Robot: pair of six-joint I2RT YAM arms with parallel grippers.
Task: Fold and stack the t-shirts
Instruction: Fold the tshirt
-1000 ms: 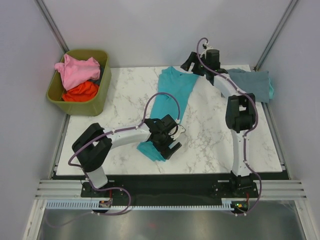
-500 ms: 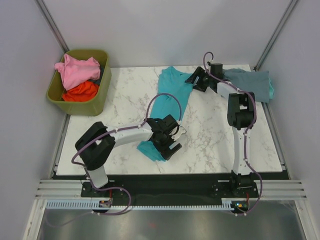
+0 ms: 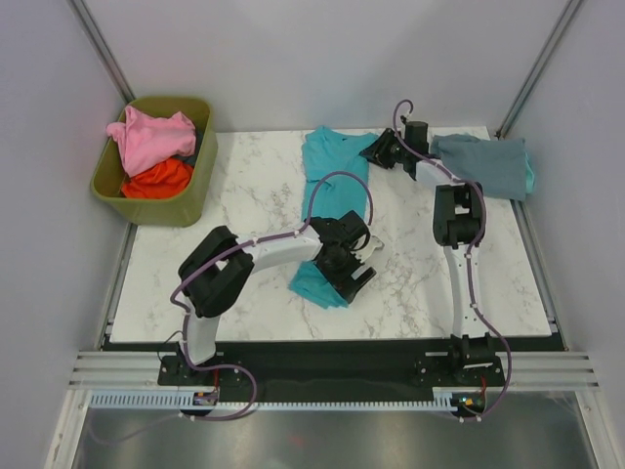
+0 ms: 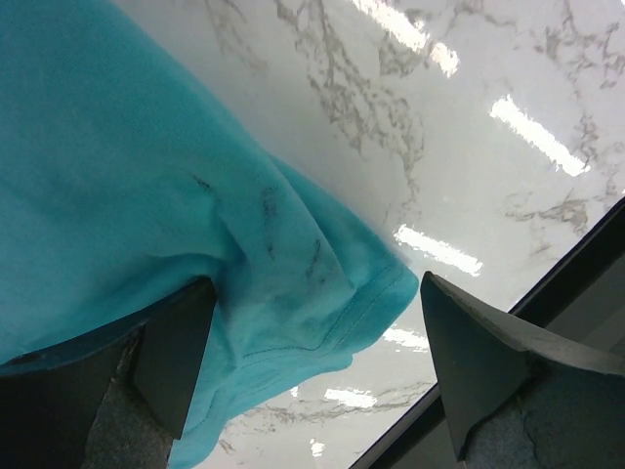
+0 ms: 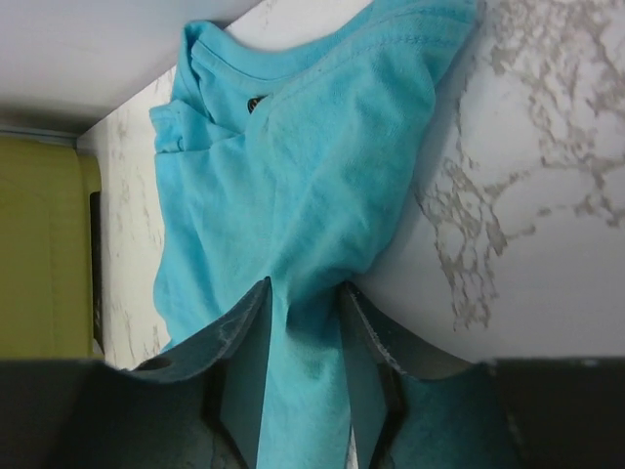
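The bright teal t-shirt [image 3: 337,176] lies in a long strip down the middle of the table. My left gripper [image 3: 354,278] hovers open at its near end. In the left wrist view the jaws [image 4: 317,283] stand wide apart, with the shirt's hemmed corner [image 4: 293,254] between them and not pinched. My right gripper [image 3: 381,151] is at the shirt's far right edge. In the right wrist view it [image 5: 305,288] is part open around a fold of the teal cloth [image 5: 303,147]. The grey-blue t-shirt [image 3: 486,161] lies folded at the back right. The pink t-shirt [image 3: 151,137] and the orange-red t-shirt [image 3: 156,179] sit in the bin.
The olive-green bin [image 3: 190,195] stands off the table's back left corner and shows in the right wrist view [image 5: 39,244]. A teal edge [image 3: 531,178] peeks from under the grey-blue shirt. The table's front edge [image 4: 547,293] is close to my left gripper.
My left gripper and the shirt's near end have shifted right. My right gripper has come down from the back edge onto the shirt's far end, which has bunched up towards the left.
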